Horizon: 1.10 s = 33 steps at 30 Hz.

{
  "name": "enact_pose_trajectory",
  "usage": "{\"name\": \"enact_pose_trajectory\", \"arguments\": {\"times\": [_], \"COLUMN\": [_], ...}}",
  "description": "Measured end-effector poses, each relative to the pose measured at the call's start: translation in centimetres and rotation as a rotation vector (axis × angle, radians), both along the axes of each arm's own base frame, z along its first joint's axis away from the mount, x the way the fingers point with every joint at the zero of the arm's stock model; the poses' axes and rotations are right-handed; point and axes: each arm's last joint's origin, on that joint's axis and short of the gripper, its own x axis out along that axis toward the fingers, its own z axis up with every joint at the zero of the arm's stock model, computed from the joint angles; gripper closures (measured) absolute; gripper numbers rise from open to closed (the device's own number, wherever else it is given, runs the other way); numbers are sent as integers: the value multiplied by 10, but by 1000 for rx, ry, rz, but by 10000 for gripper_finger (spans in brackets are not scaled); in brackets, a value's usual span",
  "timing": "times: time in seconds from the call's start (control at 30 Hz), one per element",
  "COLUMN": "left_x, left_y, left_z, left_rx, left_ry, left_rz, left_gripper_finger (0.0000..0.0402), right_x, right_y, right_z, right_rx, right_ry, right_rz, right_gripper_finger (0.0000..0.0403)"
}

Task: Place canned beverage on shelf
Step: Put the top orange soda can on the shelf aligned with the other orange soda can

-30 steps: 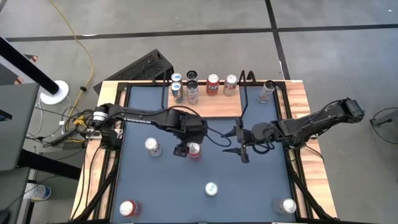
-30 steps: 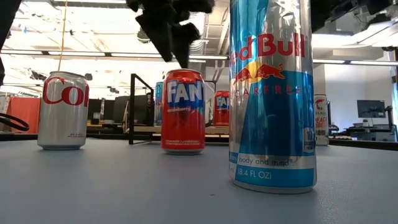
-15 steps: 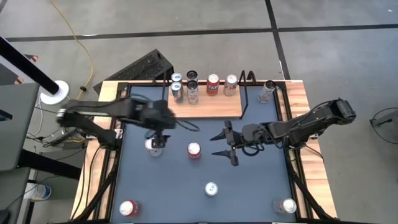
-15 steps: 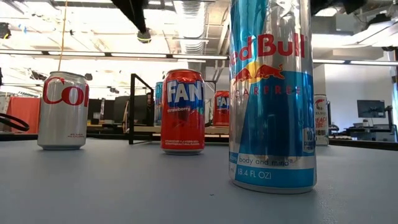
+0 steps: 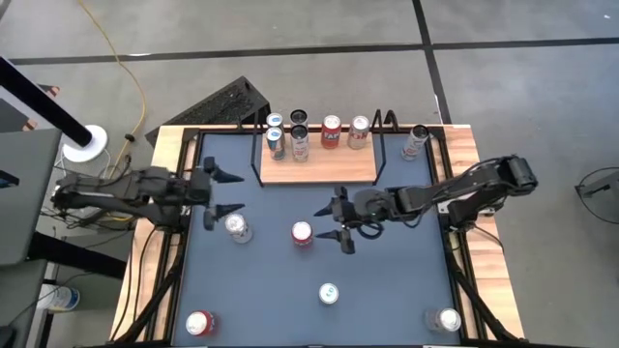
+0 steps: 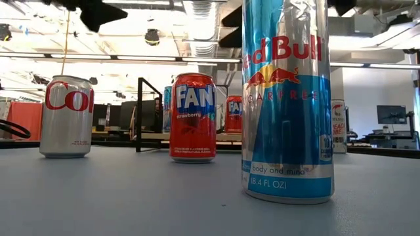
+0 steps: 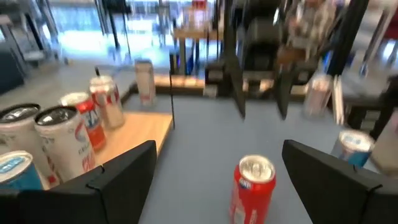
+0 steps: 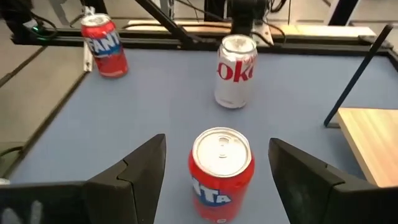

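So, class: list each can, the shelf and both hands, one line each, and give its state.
Red Fanta can: upright on the table, not held.
Diet Coke can: upright, free.
Red Bull can: upright, free.
Shelf: cans along its back edge, front bare.
Left hand: open, empty.
Right hand: open, facing the Fanta can.

The flat dark-blue worktop (image 5: pixel 387 280) has a pale wood border. The small light-wood shelf (image 5: pixel 334 169) has thin black wire side frames. The round red metal can with white lettering (image 8: pixel 221 174) has a silver lid. The silver metal can with red lettering (image 8: pixel 235 70) stands beyond it. The tall blue-and-silver metal can (image 6: pixel 286 98) bears red letters and a yellow-and-red emblem.
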Motion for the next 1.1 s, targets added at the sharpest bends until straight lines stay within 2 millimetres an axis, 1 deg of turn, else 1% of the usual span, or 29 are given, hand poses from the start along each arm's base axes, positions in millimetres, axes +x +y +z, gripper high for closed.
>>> {"name": "enact_pose_trajectory", "arguments": {"times": [0.07,0.13,0.2,0.4,0.53,0.6,0.7,0.93,1.1], "left_x": [-13,-23,-34,-54,-49,-45,-43,-41,-41], "left_y": [1,2,3,5,4,4,4,4,4], "left_z": [-9,-19,-24,-41,-57,-59,-68,-73,-72], "left_rx": [-7,-11,-19,-19,13,14,9,-15,-20], "left_ry": [-80,-121,-180,-279,-213,-231,-224,-210,-217], "left_rz": [0,1,3,4,-2,-1,3,4,5], "left_gripper_finger": [65,65,65,65,65,65,65,65,65], "right_x": [9,18,26,44,54,59,58,59,63], "right_y": [0,-1,-2,-4,1,2,1,1,2], "right_z": [-4,-6,-5,-10,-14,-17,-18,-16,-29], "right_rx": [-4,-13,-21,-34,-48,-55,-65,-77,-81], "right_ry": [20,36,67,165,178,190,206,183,216], "right_rz": [0,-2,-6,-16,1,7,9,15,14], "right_gripper_finger": [132,132,132,132,132,132,132,132,132]}}
